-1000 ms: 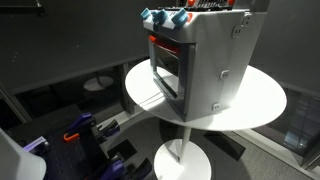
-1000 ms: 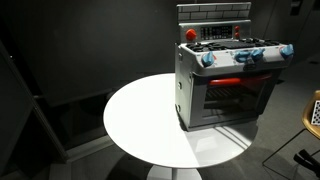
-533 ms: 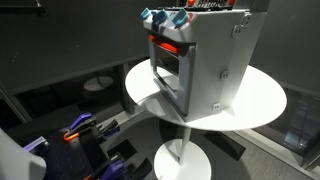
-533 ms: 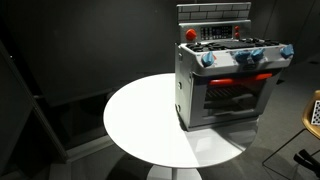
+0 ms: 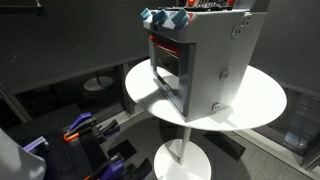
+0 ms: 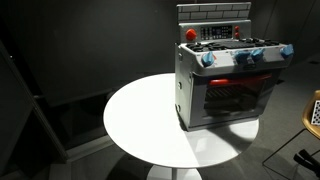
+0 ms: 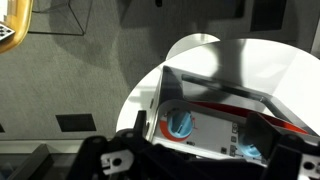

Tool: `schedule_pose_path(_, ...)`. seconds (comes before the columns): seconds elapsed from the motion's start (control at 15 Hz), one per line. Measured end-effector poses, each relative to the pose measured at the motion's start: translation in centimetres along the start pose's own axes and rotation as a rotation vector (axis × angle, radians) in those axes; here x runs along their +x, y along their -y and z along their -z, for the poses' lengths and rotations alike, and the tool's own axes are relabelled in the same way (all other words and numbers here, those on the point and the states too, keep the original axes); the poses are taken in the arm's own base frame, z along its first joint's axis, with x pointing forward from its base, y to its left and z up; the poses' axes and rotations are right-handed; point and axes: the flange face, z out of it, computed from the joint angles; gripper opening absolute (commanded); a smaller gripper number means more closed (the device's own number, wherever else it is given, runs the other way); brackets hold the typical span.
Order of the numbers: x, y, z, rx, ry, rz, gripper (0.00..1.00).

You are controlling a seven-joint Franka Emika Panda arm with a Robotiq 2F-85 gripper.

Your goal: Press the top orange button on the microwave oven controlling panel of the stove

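Note:
The grey toy stove point(image 5: 205, 60) stands on a round white table point(image 5: 262, 100), and both exterior views show it point(image 6: 225, 85) with blue knobs, red parts and a dark door window. Its back panel point(image 6: 215, 33) holds a dark control area, and a red-orange button can be made out. In the wrist view I look down on the stove top point(image 7: 210, 125) with a blue knob point(image 7: 180, 124). My gripper point(image 7: 200, 165) hangs above it, its dark fingers spread wide at the bottom edge, open and empty. The gripper does not show in the exterior views.
The table point(image 6: 140, 120) stands on a white pedestal base point(image 5: 180, 160) on a dark floor. Purple and orange gear point(image 5: 85, 130) lies low beside it. A yellow object point(image 7: 8, 35) sits at the wrist view's upper corner.

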Motion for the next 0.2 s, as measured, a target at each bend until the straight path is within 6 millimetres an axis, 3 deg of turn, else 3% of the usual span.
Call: schedule_pose_path(0.2, -0.52, -0.02, -0.37, 0.009, -0.004, -0.002, 1.0)
